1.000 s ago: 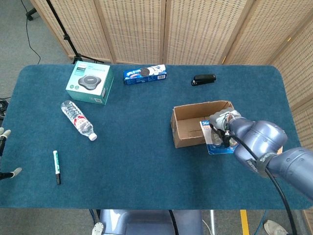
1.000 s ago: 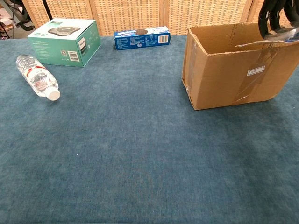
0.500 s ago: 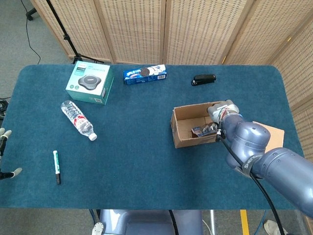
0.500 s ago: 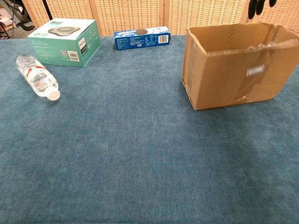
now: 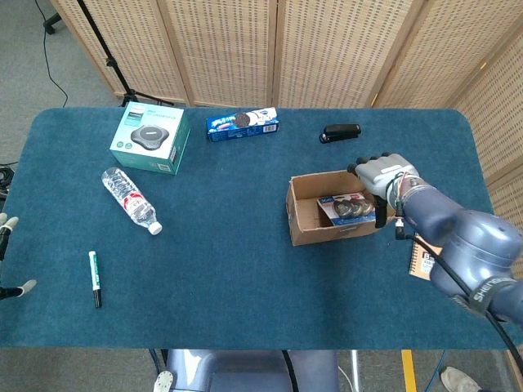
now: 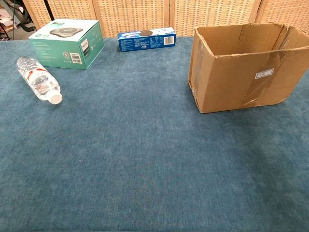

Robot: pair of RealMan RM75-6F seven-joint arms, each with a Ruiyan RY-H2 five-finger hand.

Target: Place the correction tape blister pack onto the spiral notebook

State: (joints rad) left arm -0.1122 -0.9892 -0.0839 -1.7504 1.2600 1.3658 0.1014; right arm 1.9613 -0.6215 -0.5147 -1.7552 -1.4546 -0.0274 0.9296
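Observation:
The correction tape blister pack (image 5: 348,208) lies flat inside the open cardboard box (image 5: 306,224), near its right wall. My right hand (image 5: 382,178) hovers over the box's right rim, fingers spread, holding nothing. A corner of the brown spiral notebook (image 5: 422,263) shows on the table right of the box, mostly hidden under my right forearm. Only fingertips of my left hand (image 5: 8,224) show at the far left edge, apart and empty. In the chest view the box (image 6: 241,72) hides the pack, and neither hand appears.
A teal product box (image 5: 150,139), a blue cookie pack (image 5: 242,123) and a black stapler (image 5: 341,132) stand along the back. A water bottle (image 5: 131,200) and a marker (image 5: 95,278) lie on the left. Blue cloth covers the table.
A second ago my right hand held the blister pack at the box's front right corner. The pack now lies inside the box, and the hand has let go and drawn back to the right rim.

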